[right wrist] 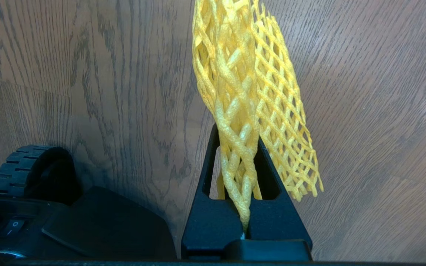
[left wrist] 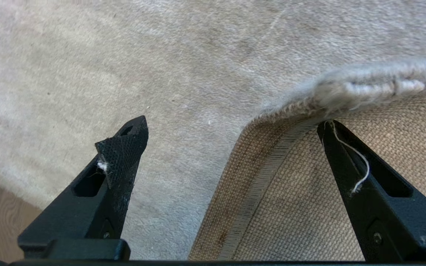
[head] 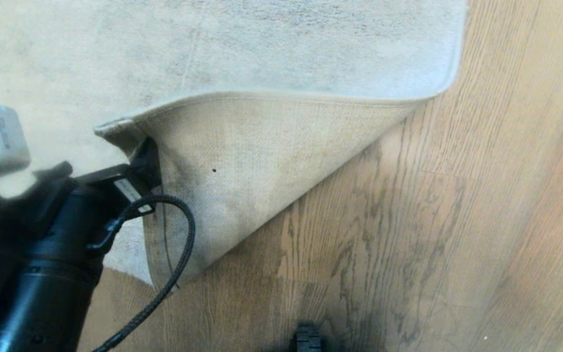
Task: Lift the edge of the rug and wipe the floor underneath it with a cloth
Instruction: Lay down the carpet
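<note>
Nearest the robot, the right pincer is clamped on the yellow mesh cloth above bare floor. Farther left, the left pincer gapes wide at the rug edge, folded backing-up. Wiping well likely means sweeping the cloth over the exposed planks beside the fold.

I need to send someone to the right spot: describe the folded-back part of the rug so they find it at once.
Start from the large pale grey rug lying on the brown wood floor. At its near corner, the rug edge is flipped back onto the pile. It alone shows beige coarse-woven backing, beside the open left gripper.
</note>
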